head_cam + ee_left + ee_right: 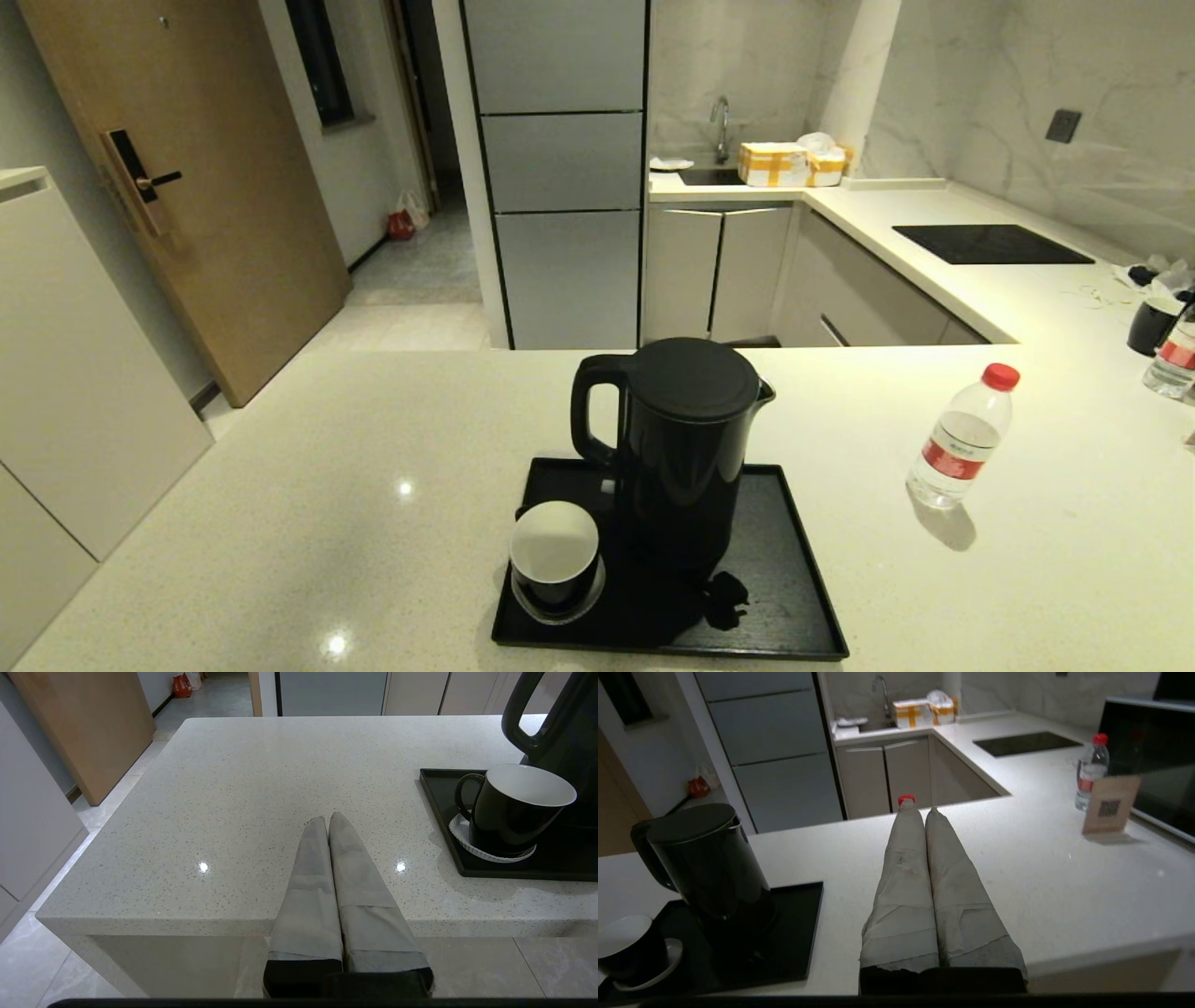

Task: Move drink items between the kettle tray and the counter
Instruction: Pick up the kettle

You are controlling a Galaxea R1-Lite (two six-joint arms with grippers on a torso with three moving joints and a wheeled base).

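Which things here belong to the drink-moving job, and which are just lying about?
For the job:
kettle, standing on the tray
kettle tray
black cup on the tray
bottle, upright on the counter right of the tray
left gripper and right gripper, both shut, empty

Lying about:
hob panel
second bottle
taped boxes

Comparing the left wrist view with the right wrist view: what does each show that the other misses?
Left wrist only: the shut left claw and the glossy black cup's loop handle.
Right wrist only: the shut right claw, the red-capped clear plastic bottle behind it, and the black glass hob panel.
Both: the tall black electric kettle, flat black tray and speckled off-white counter.
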